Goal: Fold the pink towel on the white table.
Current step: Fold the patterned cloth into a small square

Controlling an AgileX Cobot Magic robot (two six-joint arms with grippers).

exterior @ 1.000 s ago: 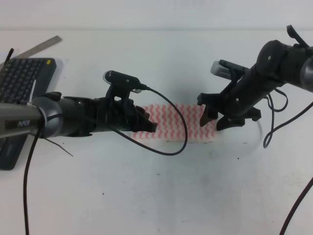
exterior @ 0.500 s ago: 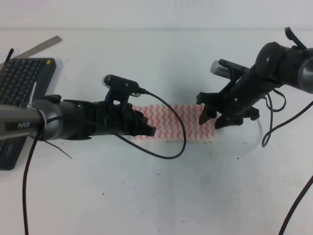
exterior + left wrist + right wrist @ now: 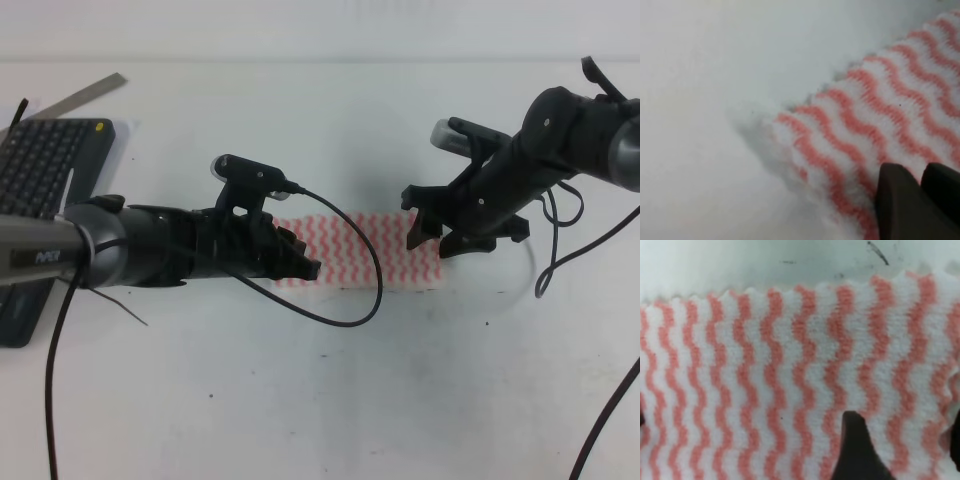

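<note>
The pink towel (image 3: 385,250) lies as a long flat strip with wavy pink stripes in the middle of the white table (image 3: 330,400). My left gripper (image 3: 305,262) hovers over the strip's left end. In the left wrist view its two dark fingertips (image 3: 921,200) stand pressed together over the towel (image 3: 900,100), with no cloth seen between them. My right gripper (image 3: 432,243) hangs just above the strip's right end. In the right wrist view its fingers (image 3: 905,445) are spread wide over the towel (image 3: 765,365).
A dark grey keyboard (image 3: 45,165) sits at the far left edge, with a metal ruler (image 3: 85,95) behind it. A black cable (image 3: 372,275) from the left wrist camera loops over the towel's middle. Another cable (image 3: 545,270) dangles from the right arm.
The right gripper has risen a little off the towel's right end. The left gripper has shifted slightly left and toward the table front. The towel lies as before.
</note>
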